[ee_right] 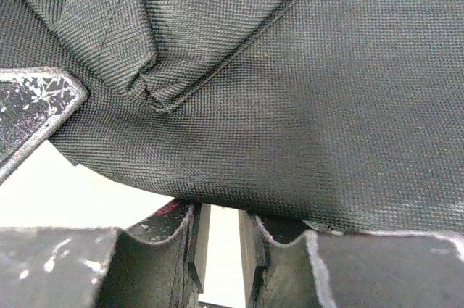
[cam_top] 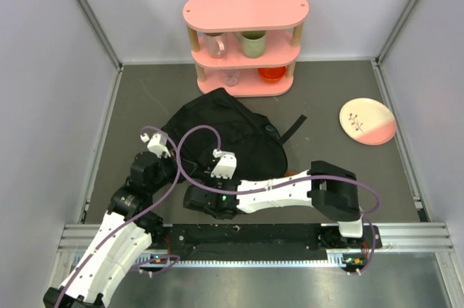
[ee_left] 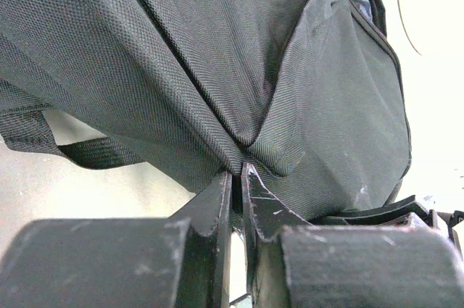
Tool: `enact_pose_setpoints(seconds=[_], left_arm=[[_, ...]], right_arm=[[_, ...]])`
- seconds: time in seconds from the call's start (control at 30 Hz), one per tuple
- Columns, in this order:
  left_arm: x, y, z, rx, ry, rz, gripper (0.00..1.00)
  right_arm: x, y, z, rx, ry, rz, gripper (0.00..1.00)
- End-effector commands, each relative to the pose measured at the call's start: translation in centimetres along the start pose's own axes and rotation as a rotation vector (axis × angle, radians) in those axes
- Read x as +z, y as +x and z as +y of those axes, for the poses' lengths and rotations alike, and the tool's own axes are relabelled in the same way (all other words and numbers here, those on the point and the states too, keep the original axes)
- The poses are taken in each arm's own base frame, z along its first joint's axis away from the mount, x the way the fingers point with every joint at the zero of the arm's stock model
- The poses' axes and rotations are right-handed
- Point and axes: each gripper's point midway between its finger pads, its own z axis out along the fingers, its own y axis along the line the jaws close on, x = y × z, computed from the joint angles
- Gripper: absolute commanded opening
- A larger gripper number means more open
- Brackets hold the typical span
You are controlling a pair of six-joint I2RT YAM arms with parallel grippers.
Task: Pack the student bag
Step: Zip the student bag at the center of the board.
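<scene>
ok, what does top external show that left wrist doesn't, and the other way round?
Only top external: the pink shelf, the plate on the right, and the bag's whole outline on the table.
Only left wrist: the grip itself, with the left gripper shut on a pinched fold of fabric.
Both: the black student bag.

Overhead view from behind looking down, wrist views pressed close, all sharing the student bag (cam_top: 225, 134)

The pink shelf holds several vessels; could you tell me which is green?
The right-hand mug on the middle tier; its neighbour is clear glass, the bowl below orange.
</scene>
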Motion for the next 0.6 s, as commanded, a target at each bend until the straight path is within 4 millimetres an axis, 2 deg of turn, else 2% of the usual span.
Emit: enact_pose_setpoints(seconds=[0.0,0.17,0.2,0.23,0.37,0.43,0.47,0.5,0.53,0.57], left_arm=[[-1.1,-2.2,-3.7,0.029,0.145,-0.057,0.00],[-1.1,-2.2,-3.6,0.031,0.144,-0.061,0.00],[-1.1,-2.2,-3.6,0.030,0.141,-0.060,0.00],[-1.1,-2.2,-3.6,0.030,0.141,-0.060,0.00],[-1.0,-2.2,-3.2,0.032,0.122,-0.065,0.00],[-0.9,-2.2,-2.8,0.029,0.104,-0.070,0.00],[-0.9,-2.1,-2.6,0.028,0.096,-0.071,0.00],[-0.9,-2.2,-2.4,0.026,0.090,-0.076,0.00],[-0.8,-2.1,-2.0,0.024,0.071,-0.079,0.00],[-0.7,-2.1,-1.8,0.020,0.063,-0.081,0.00]], right_arm=[[1.3,-2.2,1.4,0.042,0.006,-0.075,0.18],[2.1,-1.9,1.0,0.040,0.022,-0.063,0.14],[2.0,-1.8,0.8,0.032,0.024,-0.062,0.05],[2.0,-1.9,0.8,0.029,0.024,-0.064,0.00],[1.8,-1.7,0.3,-0.012,0.024,-0.043,0.00],[1.0,-2.1,0.3,-0.046,0.004,-0.028,0.00],[0.8,-1.7,-0.6,-0.065,0.006,-0.010,0.00],[-0.3,-2.4,-0.4,-0.055,-0.027,0.002,0.00],[-0.8,-2.4,0.4,-0.057,-0.087,0.022,0.00],[-0.7,-1.2,-1.6,-0.092,-0.085,0.047,0.00]])
